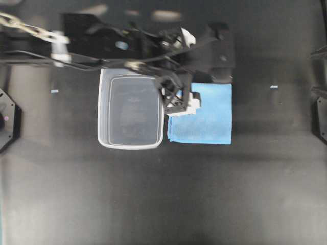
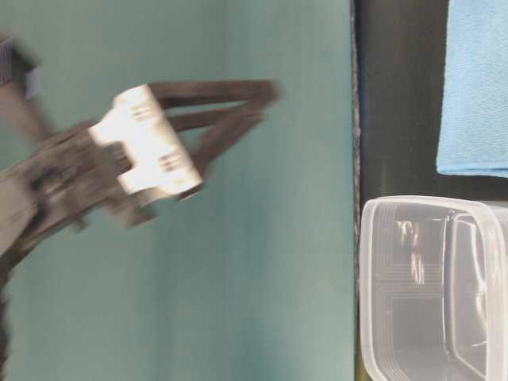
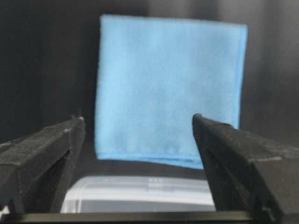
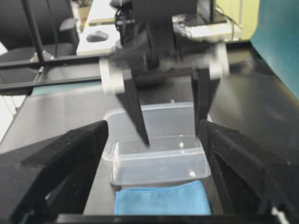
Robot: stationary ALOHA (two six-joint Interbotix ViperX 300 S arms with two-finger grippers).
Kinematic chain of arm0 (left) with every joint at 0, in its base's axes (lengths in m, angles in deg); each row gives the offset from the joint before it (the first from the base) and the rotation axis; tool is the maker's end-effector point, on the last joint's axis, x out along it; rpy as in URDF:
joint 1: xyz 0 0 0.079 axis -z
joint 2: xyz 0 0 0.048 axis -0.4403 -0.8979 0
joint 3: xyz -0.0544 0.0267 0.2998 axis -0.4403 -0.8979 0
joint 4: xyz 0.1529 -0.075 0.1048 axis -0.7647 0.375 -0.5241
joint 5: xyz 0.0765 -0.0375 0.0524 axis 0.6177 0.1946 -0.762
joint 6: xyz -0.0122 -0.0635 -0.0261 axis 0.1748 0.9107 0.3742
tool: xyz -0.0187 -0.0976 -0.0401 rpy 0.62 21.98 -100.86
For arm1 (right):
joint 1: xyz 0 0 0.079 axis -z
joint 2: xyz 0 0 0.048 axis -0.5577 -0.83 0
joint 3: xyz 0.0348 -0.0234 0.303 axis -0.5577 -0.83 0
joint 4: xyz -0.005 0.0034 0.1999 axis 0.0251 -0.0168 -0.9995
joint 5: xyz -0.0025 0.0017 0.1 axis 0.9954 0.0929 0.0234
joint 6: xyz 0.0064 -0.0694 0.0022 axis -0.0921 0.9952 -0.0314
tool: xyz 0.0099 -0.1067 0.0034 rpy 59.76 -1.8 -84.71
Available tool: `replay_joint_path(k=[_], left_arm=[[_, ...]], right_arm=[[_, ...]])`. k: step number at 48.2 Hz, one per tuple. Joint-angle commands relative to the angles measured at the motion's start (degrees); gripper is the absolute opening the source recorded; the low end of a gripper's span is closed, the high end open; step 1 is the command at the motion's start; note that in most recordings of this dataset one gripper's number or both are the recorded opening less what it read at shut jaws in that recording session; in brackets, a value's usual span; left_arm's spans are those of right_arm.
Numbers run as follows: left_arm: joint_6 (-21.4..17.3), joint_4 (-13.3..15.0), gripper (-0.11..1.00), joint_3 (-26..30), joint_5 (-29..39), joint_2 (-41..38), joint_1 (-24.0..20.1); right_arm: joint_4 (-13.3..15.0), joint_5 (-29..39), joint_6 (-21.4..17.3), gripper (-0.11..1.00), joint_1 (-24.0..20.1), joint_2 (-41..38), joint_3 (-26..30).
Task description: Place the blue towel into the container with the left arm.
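Left gripper [image 4: 170, 109] jaws wide apart, nothing between them; it hangs over the seam where container meets towel, fingers pointing down. Left wrist view frames the blue towel [image 3: 169, 91] squarely between the two open fingers [image 3: 44, 151], which reads as a lined-up approach for a top pinch rather than a carry

Blue towel lies flat and folded on the black table [image 1: 163, 204], just right of the container [image 1: 130, 108] in the overhead view, its left edge close against the tub wall (touching or a hair apart, cannot tell). Container is empty, so the task's placing step is not yet done

Judgement: towel being flat, the fingers will need to press to the table and gather cloth; the short hop left into the tub is why the two sit side by side

Right gripper [image 4: 154, 158] also spread wide, holding nothing, low at the right of the table and looking across at the towel and tub

In the way: only the tub's near rim, which a trailing towel corner could catch. Small pale marks on the table lie well apart from the work
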State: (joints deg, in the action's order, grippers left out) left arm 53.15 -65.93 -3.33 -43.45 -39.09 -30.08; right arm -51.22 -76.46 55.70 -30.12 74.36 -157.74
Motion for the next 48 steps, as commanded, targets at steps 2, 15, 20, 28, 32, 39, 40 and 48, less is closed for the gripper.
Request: replay_joint_path(k=[2,15,20,28,32,39,40,48], left_arm=[[-1.58,-0.18,0.88,4.39,2.11,-5.45,0.44],[-3.25,-0.18,0.89,10.99,4.57,-15.91,1.58],[-4.66,-0.18,0.89,11.34,4.57,-18.28,1.67],[-5.89,-0.18,0.89,10.20,4.66,-20.30,1.58],[-6.15,-0.18,0.89,9.58,4.39,-20.83,1.49],[-5.54,-0.18,0.87,8.35,4.48,-21.45,1.32],[-5.54,-0.18,0.87,8.26,4.57,-21.36,1.32],[-5.63,-0.18,0.67,7.91,5.71,-21.01,1.67]], right_arm=[[-0.09,-0.18,0.00,0.76,0.18,0.00,-0.09],[-0.09,-0.44,-0.44,0.76,0.26,0.00,-0.44],[-0.09,-0.44,-0.53,0.76,0.26,0.09,-0.44],[-0.09,-0.53,-0.62,0.76,0.18,0.09,-0.44],[-0.09,-0.53,-0.53,0.76,0.26,0.09,-0.44],[-0.09,-0.62,-0.53,0.76,0.44,0.09,-0.44],[-0.09,-0.62,-0.53,0.76,0.44,0.09,-0.44],[-0.09,-0.35,-0.26,0.76,0.44,0.09,-0.62]])
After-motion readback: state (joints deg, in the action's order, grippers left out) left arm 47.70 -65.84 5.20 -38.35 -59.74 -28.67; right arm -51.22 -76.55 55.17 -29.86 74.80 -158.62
